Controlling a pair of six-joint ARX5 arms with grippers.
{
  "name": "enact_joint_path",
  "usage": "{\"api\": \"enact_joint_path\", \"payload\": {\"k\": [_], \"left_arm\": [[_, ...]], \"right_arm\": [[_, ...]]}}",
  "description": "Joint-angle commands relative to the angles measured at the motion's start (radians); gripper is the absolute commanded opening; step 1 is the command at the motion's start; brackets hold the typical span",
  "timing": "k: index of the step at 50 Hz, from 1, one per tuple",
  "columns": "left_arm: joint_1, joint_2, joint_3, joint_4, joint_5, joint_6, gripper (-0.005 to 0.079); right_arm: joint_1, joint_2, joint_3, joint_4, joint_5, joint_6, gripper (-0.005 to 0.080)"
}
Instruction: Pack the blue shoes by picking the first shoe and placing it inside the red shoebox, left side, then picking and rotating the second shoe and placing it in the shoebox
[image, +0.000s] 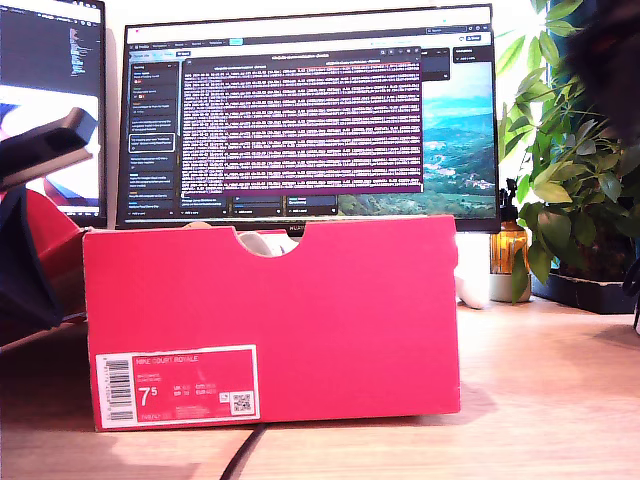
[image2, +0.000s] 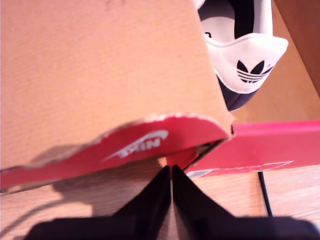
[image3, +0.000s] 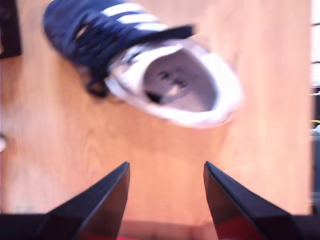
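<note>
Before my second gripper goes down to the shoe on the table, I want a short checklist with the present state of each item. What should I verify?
1. My second gripper open: ok, the fingers stand apart.
2. My second gripper free of load: ok, only the wooden table shows between the fingers.
3. Blue shoe within view and unobstructed: ok, it lies on the table ahead of the fingers, apart from them; the picture is blurred.
4. My first gripper out of the way: cannot tell; it is shut, beside the red lid.
5. Free room inside the red shoebox: cannot tell; its inside is hidden.
</note>
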Motion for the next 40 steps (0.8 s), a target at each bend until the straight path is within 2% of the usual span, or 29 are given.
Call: {"api": "enact_joint_path", "payload": {"k": [1, 26, 40], "left_arm": [[-0.003, 0.010, 0.011, 0.007, -0.005, 0.004, -0.0019], [-0.003, 0.010, 0.011, 0.007, -0.005, 0.004, -0.0019], [-0.003, 0.010, 0.011, 0.007, -0.005, 0.004, -0.0019]], "right_arm": [[-0.005, 0.012, -0.050, -0.001, 0.004, 0.105, 0.0432], [-0.111, 0.010, -0.181, 0.003, -0.033, 0.105, 0.0432], [-0.141, 0.016, -0.270, 0.171, -0.066, 0.101, 0.0431]]}}
